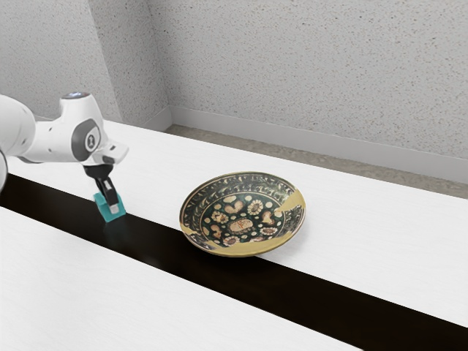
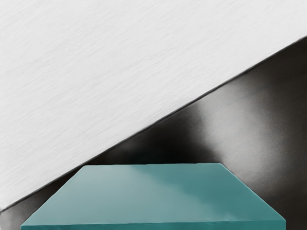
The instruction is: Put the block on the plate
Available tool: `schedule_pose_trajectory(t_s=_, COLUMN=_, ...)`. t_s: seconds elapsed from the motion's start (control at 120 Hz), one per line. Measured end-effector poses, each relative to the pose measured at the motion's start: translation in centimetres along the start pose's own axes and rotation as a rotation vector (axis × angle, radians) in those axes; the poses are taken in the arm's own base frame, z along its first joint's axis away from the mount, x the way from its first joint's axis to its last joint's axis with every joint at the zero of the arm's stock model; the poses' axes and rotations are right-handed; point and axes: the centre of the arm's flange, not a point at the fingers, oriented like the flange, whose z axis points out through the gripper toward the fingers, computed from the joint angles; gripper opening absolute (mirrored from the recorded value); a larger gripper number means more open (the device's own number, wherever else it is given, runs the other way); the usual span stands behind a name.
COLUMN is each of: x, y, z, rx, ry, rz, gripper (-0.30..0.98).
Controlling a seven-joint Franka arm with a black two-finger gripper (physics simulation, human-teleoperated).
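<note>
The block (image 1: 102,210) is in the grip of the end effector (image 1: 110,205), with one finger on the near face and the other going down behind it. It is blue-green and sits at a tilt in the exterior view. It is over the black strip (image 1: 314,289) that runs along the white worktop (image 1: 373,227). I can't tell if the bottom of the block touches the strip. The plate (image 1: 241,225) is apart from the block, more to the exterior view's right. It is round, with a dark middle full of tan flowers, hearts and dots, and it has plain gold patches at the edge. Part of it is over the black strip and part is over the white. The arm (image 1: 51,141) is white and gray and comes in from the exterior view's left, with its hand bent down to the block. Past the worktop there is a brown floor (image 1: 351,157) and a gray wall (image 1: 292,66) with small specks. In the wrist view, the flat top of the block is close to the hand, with soft light on it, and the black strip is shiny beside it.
</note>
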Motion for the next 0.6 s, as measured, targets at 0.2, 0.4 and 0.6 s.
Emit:
schedule_pose_trajectory(t_s=0.2, x=2.8, y=2.6, z=-4.4, rx=0.037, ry=0.024, rz=0.050, gripper=0.39)
schedule_pose_trajectory(t_s=0.4, x=7.9, y=7.8, z=-7.5, rx=0.072, ry=0.024, rz=0.154, gripper=0.39)
schedule_pose_trajectory(t_s=0.6, x=12.8, y=14.0, z=-8.3, rx=0.076, ry=0.022, rz=0.264, gripper=0.39)
